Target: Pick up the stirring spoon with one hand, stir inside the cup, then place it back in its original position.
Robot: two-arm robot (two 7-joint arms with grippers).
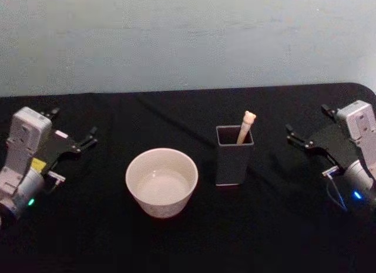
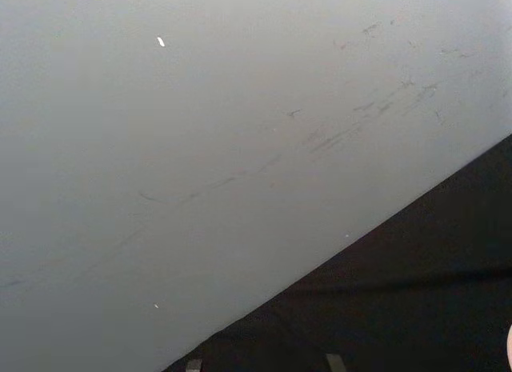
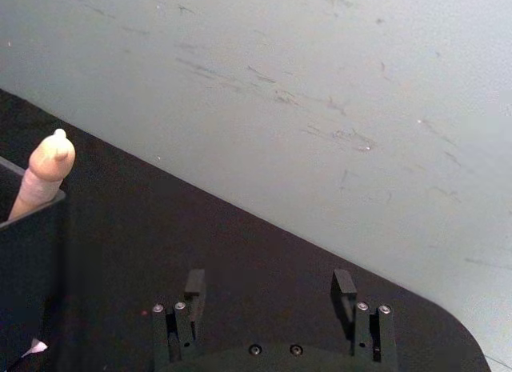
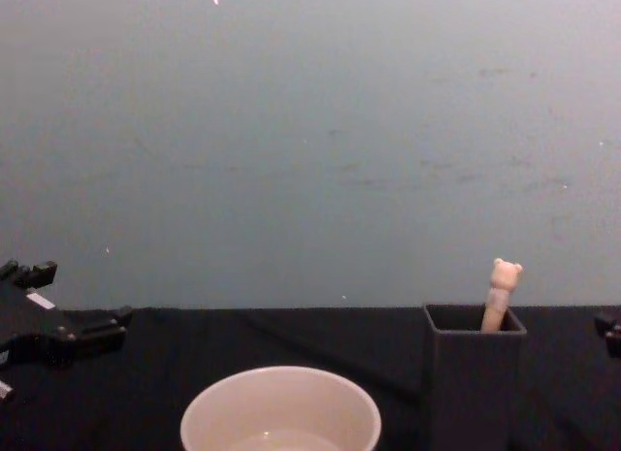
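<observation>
The stirring spoon [image 1: 247, 126] stands in the dark grey square holder [image 1: 234, 157], its original position, with only the beige bear-topped handle [image 4: 502, 290] sticking out. The wide cream-white cup [image 1: 161, 182] sits on the black table just left of the holder, holding a little clear liquid. My left gripper [image 1: 73, 124] rests open at the table's left side, well away from the cup. At the right side my right gripper [image 1: 308, 121] is open, with nothing between its fingers [image 3: 194, 286]. The spoon top [image 3: 48, 166] and holder [image 3: 32, 252] lie off to the side of it.
The black tablecloth [image 1: 188, 238] covers the whole table, and its rounded far right corner [image 3: 456, 340] shows in the right wrist view. A plain pale wall [image 4: 310, 131] stands behind. There is bare cloth between each gripper and the two vessels.
</observation>
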